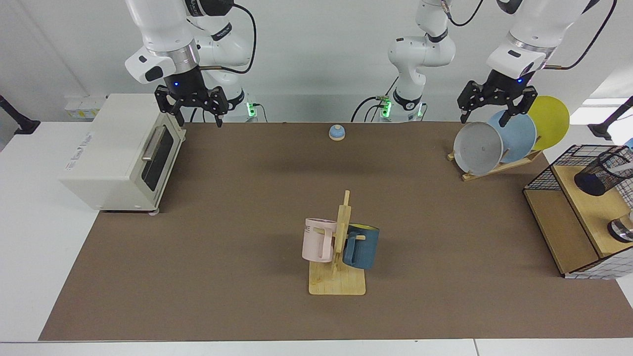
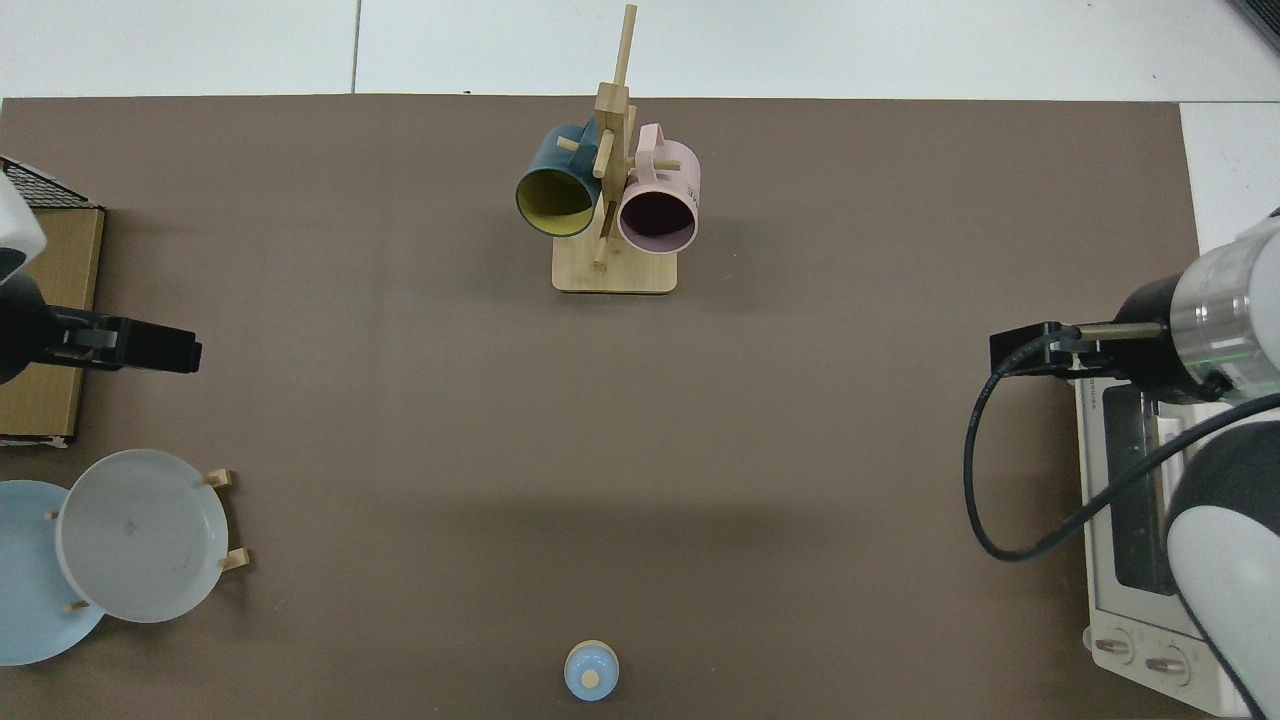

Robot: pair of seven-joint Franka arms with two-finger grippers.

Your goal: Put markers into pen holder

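Note:
The black mesh pen holder (image 1: pixel 599 173) lies tilted inside the wire basket (image 1: pixel 541 180) at the facing view's right edge. A slim white barrel (image 1: pixel 621 169) shows through its mesh near the mouth, and it looks like a marker, but no cap shows. My left gripper (image 1: pixel 487 117) hangs open and empty above the plate rack, well behind and to the left of the basket. In the top view its black hand (image 2: pixel 130 345) sits beside the basket's wooden floor (image 2: pixel 45 330). My right gripper (image 1: pixel 198 120) waits open above the toaster oven's top corner.
A white toaster oven (image 1: pixel 118 153) stands at the mat's back left. A mug tree (image 1: pixel 339 257) with a pink and a blue mug stands front centre. Plates (image 1: pixel 477 148) lean in a rack at the back right. A small blue bell (image 1: pixel 337 132) sits at the back. A silver container (image 1: pixel 622 230) stands in the basket.

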